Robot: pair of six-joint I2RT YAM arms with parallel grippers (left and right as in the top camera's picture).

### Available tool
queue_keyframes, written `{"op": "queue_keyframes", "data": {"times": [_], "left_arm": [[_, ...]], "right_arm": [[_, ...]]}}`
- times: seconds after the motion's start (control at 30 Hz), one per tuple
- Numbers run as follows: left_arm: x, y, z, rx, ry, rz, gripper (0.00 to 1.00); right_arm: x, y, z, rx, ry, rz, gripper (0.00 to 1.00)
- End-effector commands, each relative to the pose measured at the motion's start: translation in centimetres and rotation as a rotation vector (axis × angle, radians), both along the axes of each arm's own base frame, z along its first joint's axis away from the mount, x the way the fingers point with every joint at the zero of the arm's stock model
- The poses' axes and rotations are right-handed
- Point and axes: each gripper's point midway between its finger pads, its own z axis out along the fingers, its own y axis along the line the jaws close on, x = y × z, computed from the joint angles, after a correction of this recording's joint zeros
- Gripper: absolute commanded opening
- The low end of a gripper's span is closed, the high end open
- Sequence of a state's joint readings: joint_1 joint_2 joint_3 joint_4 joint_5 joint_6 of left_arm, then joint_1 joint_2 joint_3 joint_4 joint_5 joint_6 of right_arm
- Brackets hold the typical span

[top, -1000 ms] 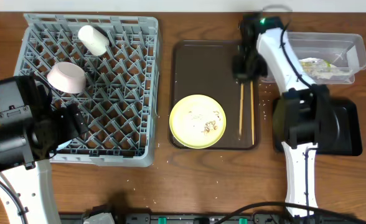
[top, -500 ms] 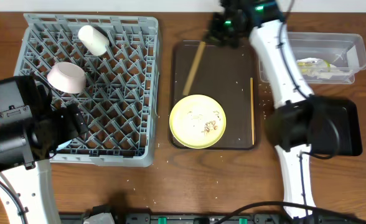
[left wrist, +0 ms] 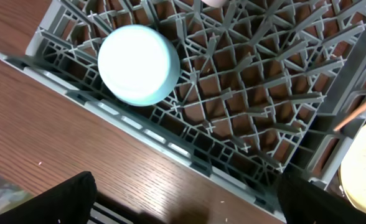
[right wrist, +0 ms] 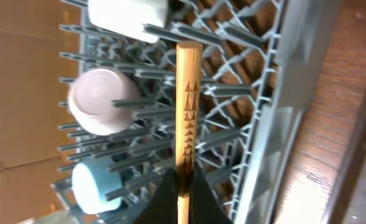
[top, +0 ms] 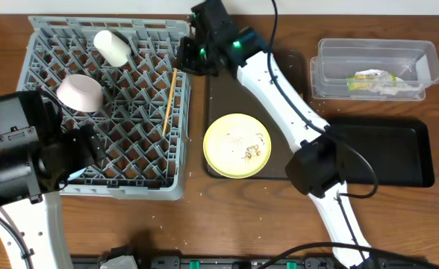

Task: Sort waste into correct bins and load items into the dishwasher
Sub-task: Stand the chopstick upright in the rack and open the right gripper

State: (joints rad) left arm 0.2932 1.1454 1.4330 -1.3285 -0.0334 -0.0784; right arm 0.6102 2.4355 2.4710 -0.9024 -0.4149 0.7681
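Note:
The grey dish rack (top: pixel 141 161) holds a white cup (top: pixel 111 46) and a white bowl (top: pixel 79 92). A light blue bowl (left wrist: pixel 138 64) stands upside down in the rack's near corner. My right gripper (right wrist: pixel 184 186) is shut on a wooden chopstick (top: pixel 169 101) and holds it over the rack's right side. My left gripper (left wrist: pixel 189 211) is open and empty over the rack near its edge. The pale yellow plate (top: pixel 237 145) with beige crumbs (top: pixel 249 152) lies on the brown tray. The yellow-green wrapper (top: pixel 369 78) lies in the clear tub (top: pixel 331 56).
The brown serving tray (top: pixel 227 82) lies right of the rack, partly under my right arm. The black tray (top: pixel 387 153) lies at the right, below the clear tub. A second chopstick does not show. Small crumbs dot the table near the tub.
My right gripper has swung left with one chopstick, from the right of the brown tray, past its back edge, to over the rack. The left arm has not moved.

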Motion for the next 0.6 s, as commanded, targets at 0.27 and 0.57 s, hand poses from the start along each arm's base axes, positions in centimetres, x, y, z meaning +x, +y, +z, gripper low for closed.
{"op": "queue_keyframes", "data": {"times": [0.27, 0.57], "left_arm": [[0.0, 0.2, 0.6, 0.012, -0.015, 0.012, 0.94], [0.0, 0.2, 0.6, 0.012, -0.015, 0.012, 0.94]], "right_arm": [[-2.6, 0.6, -2.3, -0.137, -0.066, 0.14, 0.42], [-1.5, -2.3, 1.2, -0.114, -0.092, 0.122, 0.64]]}}
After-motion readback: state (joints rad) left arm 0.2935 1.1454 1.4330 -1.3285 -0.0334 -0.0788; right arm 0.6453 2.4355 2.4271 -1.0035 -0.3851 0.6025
